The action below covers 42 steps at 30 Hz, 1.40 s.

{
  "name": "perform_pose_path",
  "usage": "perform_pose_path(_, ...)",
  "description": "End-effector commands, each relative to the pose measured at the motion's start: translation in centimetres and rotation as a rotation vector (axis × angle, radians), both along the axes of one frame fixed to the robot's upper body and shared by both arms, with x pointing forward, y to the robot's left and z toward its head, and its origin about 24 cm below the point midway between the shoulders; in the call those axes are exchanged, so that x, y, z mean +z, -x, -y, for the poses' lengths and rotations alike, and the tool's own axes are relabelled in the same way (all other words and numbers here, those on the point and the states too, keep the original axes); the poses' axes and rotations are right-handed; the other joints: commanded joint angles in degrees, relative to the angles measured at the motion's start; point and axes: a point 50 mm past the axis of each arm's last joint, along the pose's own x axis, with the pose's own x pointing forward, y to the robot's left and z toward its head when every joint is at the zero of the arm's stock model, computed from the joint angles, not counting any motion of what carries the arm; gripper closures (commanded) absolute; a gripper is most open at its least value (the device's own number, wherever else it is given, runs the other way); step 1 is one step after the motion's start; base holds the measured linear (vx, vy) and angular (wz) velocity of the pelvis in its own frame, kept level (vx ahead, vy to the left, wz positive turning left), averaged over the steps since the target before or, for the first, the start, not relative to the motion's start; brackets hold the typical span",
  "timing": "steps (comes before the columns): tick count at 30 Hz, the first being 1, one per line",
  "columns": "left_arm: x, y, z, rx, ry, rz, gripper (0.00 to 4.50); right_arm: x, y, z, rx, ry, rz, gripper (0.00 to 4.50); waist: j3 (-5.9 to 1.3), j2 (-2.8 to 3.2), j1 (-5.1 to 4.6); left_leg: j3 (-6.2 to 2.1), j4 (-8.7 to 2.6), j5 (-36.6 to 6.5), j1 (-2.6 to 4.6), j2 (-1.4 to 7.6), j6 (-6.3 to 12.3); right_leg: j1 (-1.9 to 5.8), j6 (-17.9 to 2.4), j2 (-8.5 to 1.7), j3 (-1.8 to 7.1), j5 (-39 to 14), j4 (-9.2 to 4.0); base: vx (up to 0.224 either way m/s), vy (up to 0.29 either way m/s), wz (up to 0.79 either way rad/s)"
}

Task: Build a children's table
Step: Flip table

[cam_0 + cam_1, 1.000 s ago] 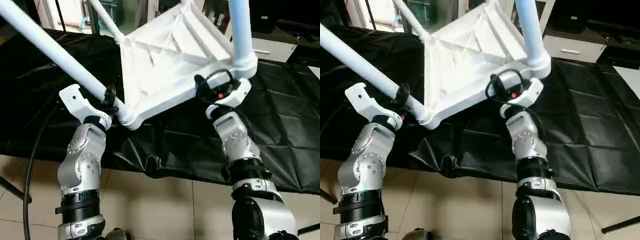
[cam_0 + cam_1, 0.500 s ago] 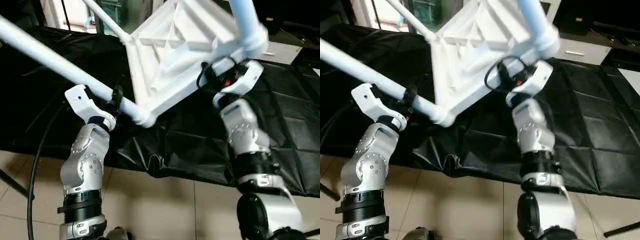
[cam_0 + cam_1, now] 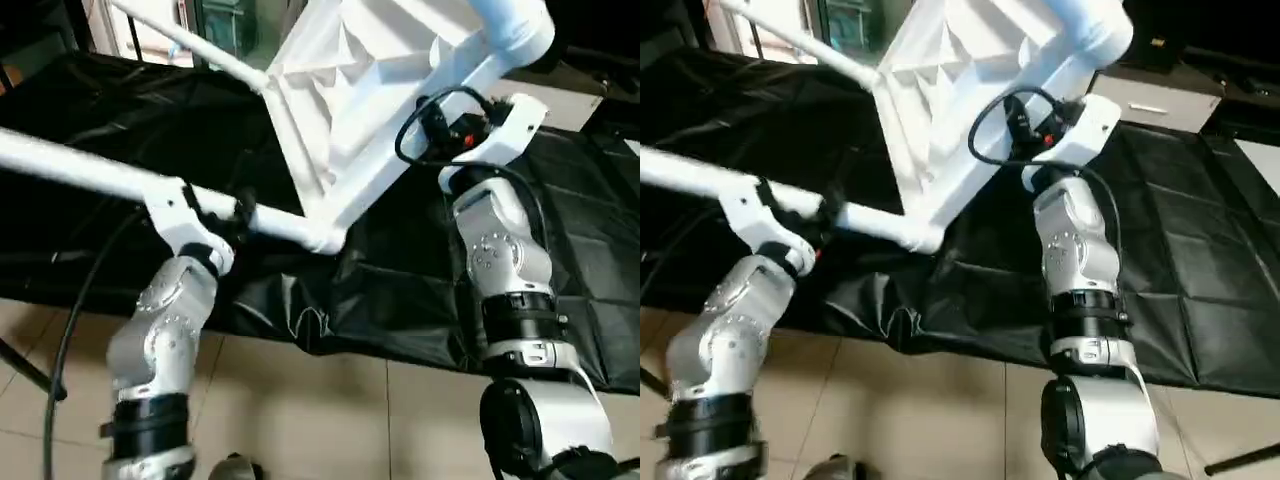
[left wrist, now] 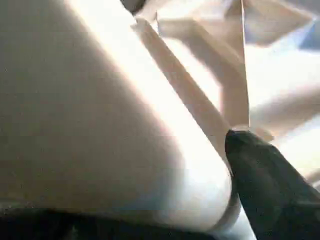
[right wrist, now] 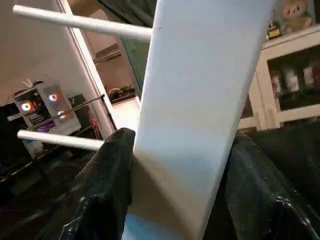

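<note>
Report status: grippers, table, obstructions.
Left gripper around one leg. Right gripper clamps the table top's edge. Table top tilted above black sheet. Nothing obstructing.

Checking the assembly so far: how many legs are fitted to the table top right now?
3 visible. One leg runs left, at the left gripper; one leg rises at the upper right, just above the right gripper; one leg juts from the far corner. A fourth may be hidden.

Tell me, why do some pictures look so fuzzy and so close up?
In the left wrist view the table leg sits so near the camera that it blurs into a pale, shadowed mass beside one dark finger. In the right wrist view the table top's edge looks softly lit and bluish. In the left eye view the left arm is smeared.
</note>
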Motion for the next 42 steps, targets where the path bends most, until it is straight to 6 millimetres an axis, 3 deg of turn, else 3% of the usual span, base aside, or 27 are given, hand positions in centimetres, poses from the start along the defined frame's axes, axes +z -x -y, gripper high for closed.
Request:
perform_pose_path(1, -0.8, 0.5, -0.1, -0.015, -0.059, -0.061, 1.14, 3.9, 0.3, 1.9, -0.115, 0.05, 0.165, 2.36, -4.64, -0.06, -0.55, -0.13, -3.81, -6.58, 2.88, 1.98, -0.8, 1.55, -8.26, -1.15, 0.4, 1.25, -2.54, 0.0, 0.0, 0.0)
perform_pose_path(6, -1.6, 0.8, -1.5, 0.03, -0.1, -0.111, 1.14, 4.9, 0.2, 2.9, -0.204, 0.035, 0.19, 2.38, -4.66, -0.25, -0.66, -0.14, -3.84, -7.12, 2.79, 1.87, -1.44, 1.59, -7.63, -1.17, 0.44, 0.64, -2.61, 0.0, 0.0, 0.0)
perform_pose_path(11, -1.2, 0.9, -1.0, -0.025, -0.131, -0.096, 1.14, 5.3, 0.2, 3.6, -0.27, 0.043, 0.197, 2.38, -4.69, -0.2, -0.61, -0.12, -3.76, -6.69, 2.77, 1.85, -1.42, 1.47, -7.45, -1.19, 0.44, 0.77, -2.55, 0.0, 0.0, 0.0)
perform_pose_path(14, -1.3, 1.6, 0.6, -0.196, -0.23, -0.111, 1.14, 5.9, 0.3, 4.7, -0.381, 0.066, 0.196, 2.39, -4.74, 0.01, -0.65, -0.07, -3.71, -5.76, 2.93, 1.78, -2.01, 1.25, -7.17, -0.92, 0.35, 1.14, -2.25, 0.0, 0.0, 0.0)
perform_pose_path(17, -1.5, 1.6, 0.4, -0.184, -0.229, -0.125, 1.14, 6.3, 0.4, 4.9, -0.395, 0.056, 0.205, 2.39, -4.61, -0.06, -0.82, 0.03, -3.76, -6.63, 2.84, 1.68, -2.61, 1.33, -6.93, -0.85, 0.45, 0.67, -2.39, 0.0, 0.0, 0.0)
perform_pose_path(21, -0.8, 0.9, -0.2, -0.064, -0.125, -0.092, 1.14, 6.6, 0.4, 4.9, -0.396, 0.041, 0.219, 2.43, -4.58, -0.38, -0.97, 0.04, -3.8, -8.52, 2.62, 1.66, -2.9, 1.48, -6.47, -0.97, 0.58, -0.96, -2.56, 0.0, 0.0, 0.0)
perform_pose_path(24, 1.6, 0.1, -0.3, 0.047, 0.143, 0.036, 1.14, 6.9, 0.5, 4.9, -0.412, 0.019, 0.236, 2.45, -4.53, -0.6, -0.81, 0.08, -3.74, -10.49, 2.75, 1.72, -3.39, 1.37, -7.13, -1.19, 0.69, -2.92, -2.95, 0.0, 0.0, 0.0)
perform_pose_path(26, 2.1, 0.1, -0.1, 0.05, 0.233, 0.049, 1.14, 6.9, 0.5, 5.1, -0.427, 0.015, 0.239, 2.51, -4.69, -0.52, -0.63, 0.0, -3.62, -9.48, 2.73, 1.79, -3.35, 1.44, -7.26, -1.11, 0.51, -0.93, -2.74, 0.0, 0.0, 0.0)
perform_pose_path(30, 0.7, 0.8, 0.6, 0.006, 0.228, -0.07, 1.14, 7.1, 0.6, 5.4, -0.469, 0.006, 0.245, 2.64, -4.59, -0.77, -0.59, 0.06, -3.31, -6.79, 2.5, 1.76, -2.51, 1.38, -6.66, -0.77, 0.35, 1.32, -2.21, 0.0, 0.0, 0.0)
perform_pose_path(34, -0.7, 1.5, 0.6, 0.027, 0.168, -0.163, 1.14, 7.2, 0.7, 5.5, -0.487, 0.006, 0.252, 2.68, -4.49, -0.95, -1.05, -0.04, -3.42, -8.21, 2.35, 1.76, -2.8, 1.52, -6.14, -0.77, 0.31, -0.13, -2.51, 0.0, 0.0, 0.0)
perform_pose_path(42, -1.5, 2.1, 0.0, 0.068, 0.167, -0.23, 1.14, 7.3, 0.7, 5.8, -0.518, 0.012, 0.26, 2.7, -4.33, -1.24, -1.75, 0.05, -3.33, -9.39, 2.28, 1.73, -2.38, 1.33, -5.95, -0.78, 0.38, -3.4, -2.91, 0.0, 0.0, 0.0)
